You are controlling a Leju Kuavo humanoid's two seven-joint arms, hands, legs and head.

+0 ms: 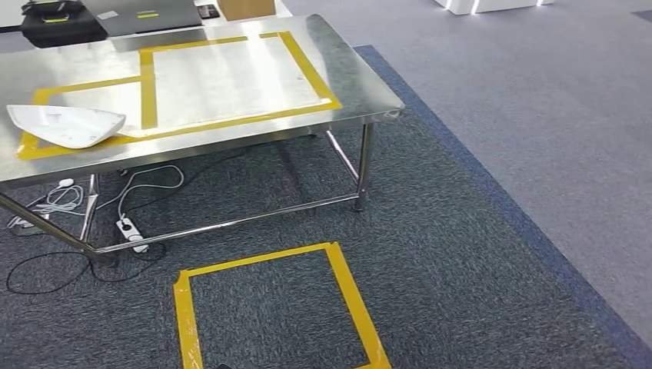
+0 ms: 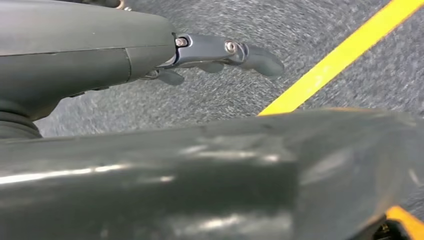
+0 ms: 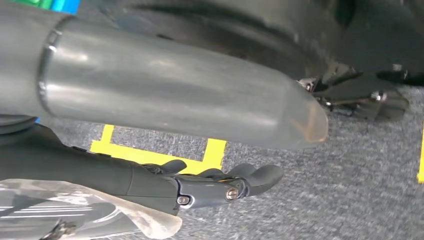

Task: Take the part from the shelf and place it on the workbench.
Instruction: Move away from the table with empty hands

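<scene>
A white curved shell part lies on the steel workbench, at its left end, across the yellow tape outline. My left hand hangs over grey carpet beside a yellow tape line, fingers stretched out and holding nothing. In the right wrist view my right hand also hangs above the carpet near a yellow tape corner, fingers extended and empty.
A yellow tape square marks the carpet in front of the workbench. Cables and a power strip lie under the bench at the left. A black case sits at the bench's far left corner.
</scene>
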